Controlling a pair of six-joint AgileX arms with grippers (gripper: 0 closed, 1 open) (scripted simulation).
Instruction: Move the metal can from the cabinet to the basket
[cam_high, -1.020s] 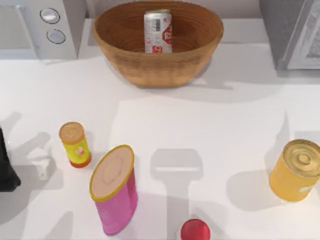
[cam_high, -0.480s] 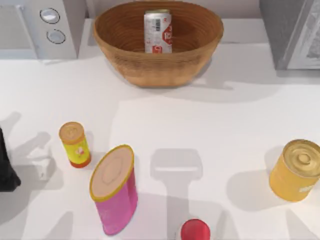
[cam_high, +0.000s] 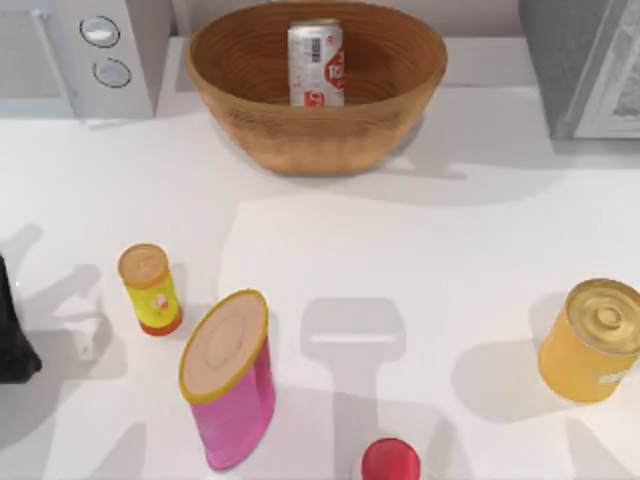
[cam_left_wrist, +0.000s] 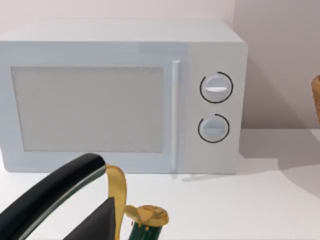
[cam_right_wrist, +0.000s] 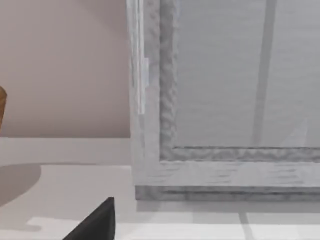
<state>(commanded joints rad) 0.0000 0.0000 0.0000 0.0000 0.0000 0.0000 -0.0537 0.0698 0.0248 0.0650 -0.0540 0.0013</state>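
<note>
Top view: metal can (cam_high: 316, 62) upright inside basket (cam_high: 250, 110) at counter's far edge; cabinet (cam_high: 585, 65) at far right corner. Likely light, thin-walled, slick; grip mid-body. Left wrist view: left tool's opening can't be told. Right wrist view: cabinet door close; right tool likewise unreadable.

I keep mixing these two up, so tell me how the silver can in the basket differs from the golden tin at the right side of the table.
The metal can is slim and silver-white with red marks and a barcode; the golden tin is squat and plain golden-yellow. The metal can stands inside the wicker basket at the table's far edge; the golden tin stands on the bare table near the right edge. Both stand upright, untouched by any gripper.
</note>
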